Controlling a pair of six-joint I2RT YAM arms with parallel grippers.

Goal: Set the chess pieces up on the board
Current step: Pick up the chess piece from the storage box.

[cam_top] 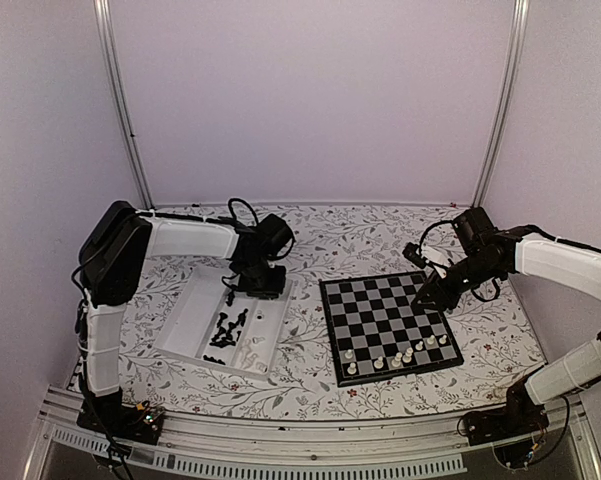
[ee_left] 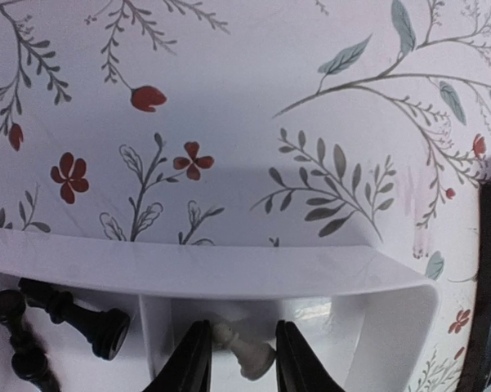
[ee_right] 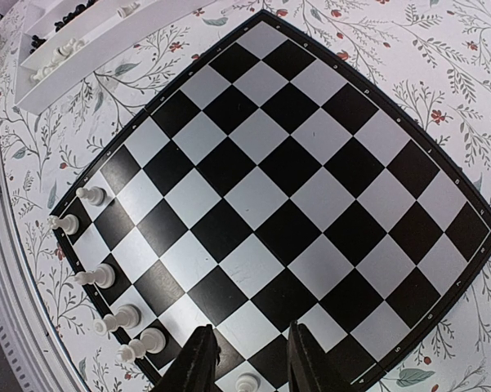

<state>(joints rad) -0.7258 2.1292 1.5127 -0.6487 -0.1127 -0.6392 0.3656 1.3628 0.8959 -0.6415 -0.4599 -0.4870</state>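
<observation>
The left gripper (ee_left: 243, 327) is down inside the white tray (ee_left: 229, 273). Its jaws are partly closed on either side of a white piece (ee_left: 247, 353) lying on its side in the end compartment. The fingers sit close against it, but I cannot tell whether they actually pinch it. The risk is how the piece lies: it slants across the gap, so a squeeze could roll it or flick it out instead of seating it. A piece lifted sideways will also not stand when set down. The tray wall is just beyond the fingertips, so a careless lift could catch it and shove the tray. Past a divider the black pieces (ee_left: 65, 318) lie jumbled and touching one another, so one could drag a neighbour up with it.

On the table (cam_top: 310, 235) the board (cam_top: 380, 305) lies to the right of the tray, apart from it. A handful of white pieces (cam_top: 395, 358) stand along its near edge and the other squares are bare.

The right gripper (ee_right: 251, 329) hovers over the board's right side with its jaws partly closed. A small white pawn (ee_right: 247, 381) shows between the fingertips at the bottom of the wrist view. It is not held but stands on the board below. If it is picked up, a release from height would topple it, and it could roll into the standing row and knock neighbours over
</observation>
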